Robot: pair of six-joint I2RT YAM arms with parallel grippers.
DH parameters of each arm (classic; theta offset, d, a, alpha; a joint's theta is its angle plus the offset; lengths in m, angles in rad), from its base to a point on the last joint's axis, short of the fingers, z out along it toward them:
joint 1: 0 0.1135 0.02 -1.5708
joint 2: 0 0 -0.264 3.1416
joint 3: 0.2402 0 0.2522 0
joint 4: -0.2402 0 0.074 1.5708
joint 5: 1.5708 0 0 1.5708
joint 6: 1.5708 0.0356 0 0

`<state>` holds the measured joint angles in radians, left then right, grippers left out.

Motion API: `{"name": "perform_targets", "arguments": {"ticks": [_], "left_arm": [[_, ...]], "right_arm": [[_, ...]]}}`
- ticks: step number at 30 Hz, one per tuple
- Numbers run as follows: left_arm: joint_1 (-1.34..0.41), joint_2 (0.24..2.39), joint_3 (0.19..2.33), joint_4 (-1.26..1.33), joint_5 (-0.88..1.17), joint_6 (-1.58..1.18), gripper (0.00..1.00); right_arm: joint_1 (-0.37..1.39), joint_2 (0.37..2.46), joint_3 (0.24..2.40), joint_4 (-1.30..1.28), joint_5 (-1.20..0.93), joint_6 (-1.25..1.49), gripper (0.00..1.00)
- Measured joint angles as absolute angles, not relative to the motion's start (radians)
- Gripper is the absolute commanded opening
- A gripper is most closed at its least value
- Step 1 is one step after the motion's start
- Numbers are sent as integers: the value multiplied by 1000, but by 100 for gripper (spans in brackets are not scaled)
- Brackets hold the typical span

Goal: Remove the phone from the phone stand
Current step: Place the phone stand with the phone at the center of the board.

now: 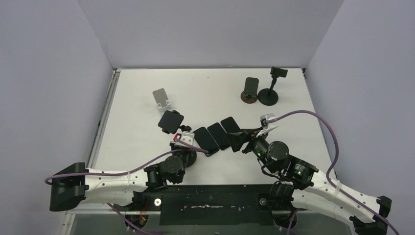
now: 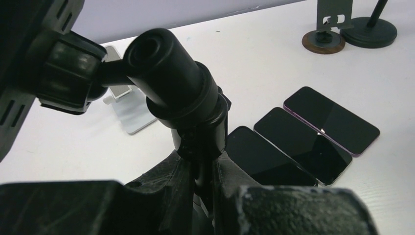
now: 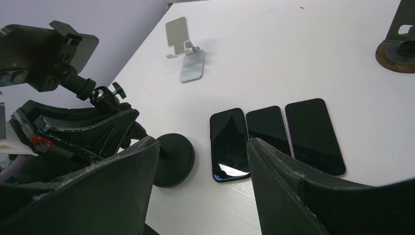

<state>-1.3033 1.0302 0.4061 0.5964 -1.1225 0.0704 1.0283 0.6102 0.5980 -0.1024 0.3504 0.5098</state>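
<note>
The black phone stand (image 1: pixel 171 122) has a square cradle on a ball-jointed stem (image 2: pixel 181 93) over a round base (image 3: pixel 171 159). My left gripper (image 1: pixel 182 142) is shut on that stem just below the joint, a finger (image 2: pixel 166 191) on each side of it. No phone sticks out of the cradle (image 3: pixel 46 51). Three dark phones lie flat side by side to the right of the stand: the nearest phone (image 1: pixel 205 139) (image 3: pixel 229 144), the middle one (image 3: pixel 266 127) and the far one (image 3: pixel 313 134). My right gripper (image 1: pixel 240 139) (image 3: pixel 201 147) hovers open over their near ends, holding nothing.
A silver folding stand (image 1: pixel 161 99) (image 3: pixel 186 49) sits behind the black one. At the back right stand a brown-based holder (image 1: pixel 250 90) and a black pole stand (image 1: pixel 271 88). Walls close in the table at the left, back and right.
</note>
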Motion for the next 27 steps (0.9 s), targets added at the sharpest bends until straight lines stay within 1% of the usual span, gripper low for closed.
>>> {"name": "perform_targets", "arguments": {"ticks": [11,20,22,24,27], "left_arm": [[-1381,1176,400,807,-1332,-33,0],[-1410,1241,400,828,-1387,-42,0],[-1417,1252,401,828,-1389,-42,5],[-1425,1264,406,829,-1392,-39,17],[-1431,1277,413,836,-1396,-37,30]], "right_arm": [[1028,614,598,-103,351,512,67],[1028,611,598,-107,352,516,67],[1028,607,595,-107,352,517,67],[1028,606,592,-107,352,519,67],[1028,606,591,-108,352,521,67]]}}
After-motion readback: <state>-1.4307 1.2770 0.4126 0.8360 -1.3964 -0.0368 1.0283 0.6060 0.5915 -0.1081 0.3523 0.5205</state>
